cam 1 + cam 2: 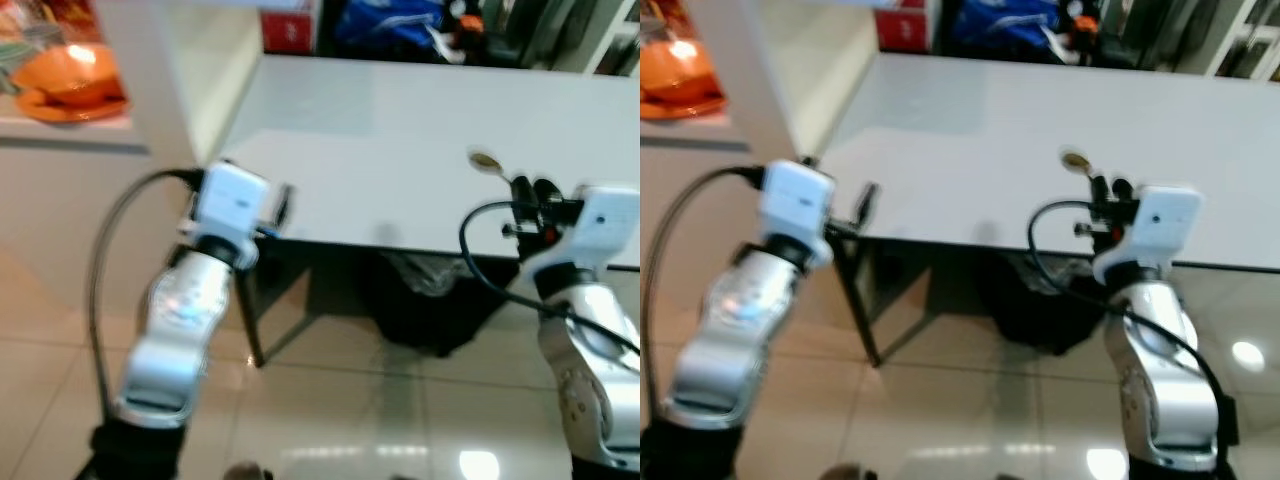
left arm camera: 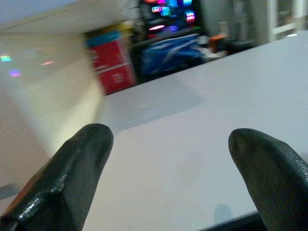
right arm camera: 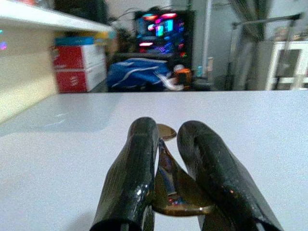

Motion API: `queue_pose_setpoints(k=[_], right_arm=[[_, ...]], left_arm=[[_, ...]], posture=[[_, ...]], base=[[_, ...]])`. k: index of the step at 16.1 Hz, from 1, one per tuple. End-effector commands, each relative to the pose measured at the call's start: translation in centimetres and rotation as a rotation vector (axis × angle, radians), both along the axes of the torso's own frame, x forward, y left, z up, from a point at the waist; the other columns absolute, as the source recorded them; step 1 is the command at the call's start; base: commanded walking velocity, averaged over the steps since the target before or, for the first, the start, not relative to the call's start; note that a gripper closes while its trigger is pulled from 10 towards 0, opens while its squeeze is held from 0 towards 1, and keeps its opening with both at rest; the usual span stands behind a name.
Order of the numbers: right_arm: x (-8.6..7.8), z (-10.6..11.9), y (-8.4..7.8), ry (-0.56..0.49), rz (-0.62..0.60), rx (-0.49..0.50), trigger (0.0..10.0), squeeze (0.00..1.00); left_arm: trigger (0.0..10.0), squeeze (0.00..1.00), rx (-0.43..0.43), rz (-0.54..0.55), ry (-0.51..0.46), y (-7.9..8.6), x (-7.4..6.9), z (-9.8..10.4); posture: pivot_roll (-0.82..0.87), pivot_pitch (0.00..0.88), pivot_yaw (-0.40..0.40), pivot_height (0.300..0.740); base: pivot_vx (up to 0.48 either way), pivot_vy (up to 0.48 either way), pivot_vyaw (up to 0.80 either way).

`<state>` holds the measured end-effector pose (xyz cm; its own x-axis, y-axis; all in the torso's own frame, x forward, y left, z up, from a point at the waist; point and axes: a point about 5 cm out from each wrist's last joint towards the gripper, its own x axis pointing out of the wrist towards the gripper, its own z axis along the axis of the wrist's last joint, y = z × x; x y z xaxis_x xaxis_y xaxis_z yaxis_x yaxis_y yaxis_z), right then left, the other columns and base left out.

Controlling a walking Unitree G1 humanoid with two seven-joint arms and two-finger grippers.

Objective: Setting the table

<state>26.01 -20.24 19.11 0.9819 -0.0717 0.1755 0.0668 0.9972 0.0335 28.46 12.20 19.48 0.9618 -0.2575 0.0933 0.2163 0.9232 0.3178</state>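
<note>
Right pincer [image 3: 166, 168] is clamped on a brass-coloured spoon [image 3: 168, 180] above the near edge of the white worktop [image 1: 400, 130], the spoon's bowl pointing to the far side. Left pincer [image 2: 173, 178] stands apart, empty, at the worktop's near left corner.

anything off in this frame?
Nothing stands out. Right gripper holds a bronze metal spoon over the white table near its front edge; left gripper is open over the table corner.

Matt white table [image 1: 400, 140], glossy bronze-toned metal spoon [image 3: 168, 180] (mirror-bright), shiny floor tiles [image 1: 400, 410]
</note>
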Motion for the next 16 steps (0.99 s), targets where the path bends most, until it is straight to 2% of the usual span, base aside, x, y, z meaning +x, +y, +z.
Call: queue_pose_setpoints(k=[1,9,12,15,16], right_arm=[[-0.2,0.9,0.5,-0.048,0.027,0.017,10.0,0.0],[0.1,0.7,1.4,-0.039,0.066,0.033,10.0,0.0],[0.1,0.5,1.4,-0.035,0.06,0.033,10.0,0.0],[0.2,0.4,1.2,-0.031,0.046,0.043,10.0,0.0],[0.2,0.3,1.2,-0.025,0.046,0.052,10.0,0.0]], left_arm=[[10.0,0.0,0.01,0.022,-0.01,0.6,-0.1,0.2],[10.0,0.0,0.003,0.027,-0.015,0.3,-0.3,0.1],[10.0,0.0,0.021,0.03,-0.021,0.6,-0.2,0.1],[10.0,0.0,0.031,0.023,-0.034,0.3,0.1,0.4],[10.0,0.0,0.058,0.017,-0.032,-0.1,0.3,0.5]], posture=[[0.03,0.072,0.017,0.74],[0.03,0.082,-0.005,0.74],[0.02,0.079,0.005,0.74],[0.02,0.076,0.011,0.74],[0.02,0.076,0.012,0.74]], base=[[0.0,-0.48,0.0],[0.0,-0.48,0.0],[0.0,-0.48,0.0],[0.0,-0.48,0.0],[0.0,0.0,0.0]])
